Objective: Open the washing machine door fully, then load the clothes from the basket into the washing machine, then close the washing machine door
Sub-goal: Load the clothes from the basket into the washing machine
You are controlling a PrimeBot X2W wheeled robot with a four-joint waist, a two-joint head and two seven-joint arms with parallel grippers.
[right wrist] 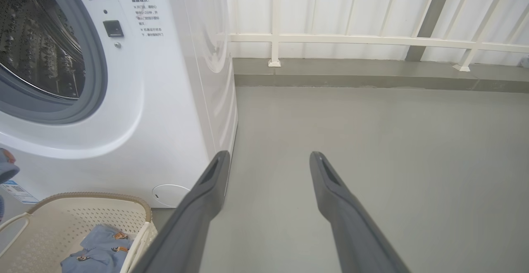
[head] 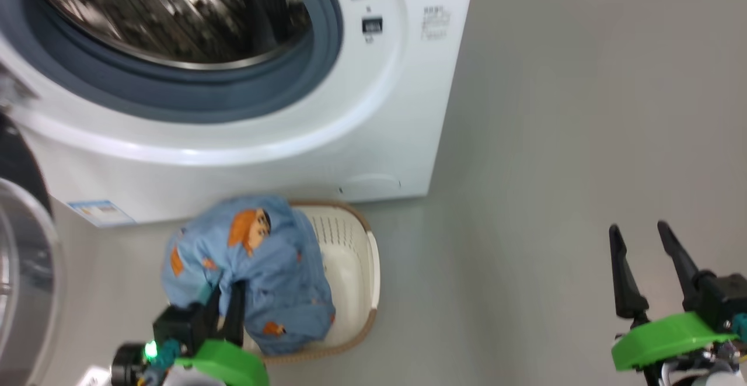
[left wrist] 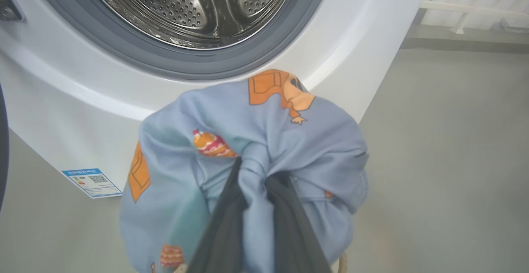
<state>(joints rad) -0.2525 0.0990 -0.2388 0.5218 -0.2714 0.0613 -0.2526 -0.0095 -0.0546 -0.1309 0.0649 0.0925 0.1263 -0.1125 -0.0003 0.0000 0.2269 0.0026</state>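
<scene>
Clothes (head: pixel 251 269) hang bunched in the left gripper (left wrist: pixel 257 174), which is clenched on a fold of the blue cloth just above the basket (head: pixel 366 240); the drum mouth (left wrist: pixel 194 8) of the washing machine (head: pixel 373 129) lies ahead of and above that gripper, near it; the bundle's long axis runs downward toward the basket, so its tail probably trails; the right gripper (head: pixel 637 228), jaws spread and empty, stands well apart over the floor (head: pixel 554 141).

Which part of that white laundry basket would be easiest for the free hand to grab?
Probably the right-end rim of the basket, from above, one finger inside and one outside. That thin edge is bare and nearest the open right gripper; the clothes hang over the other end.
</scene>
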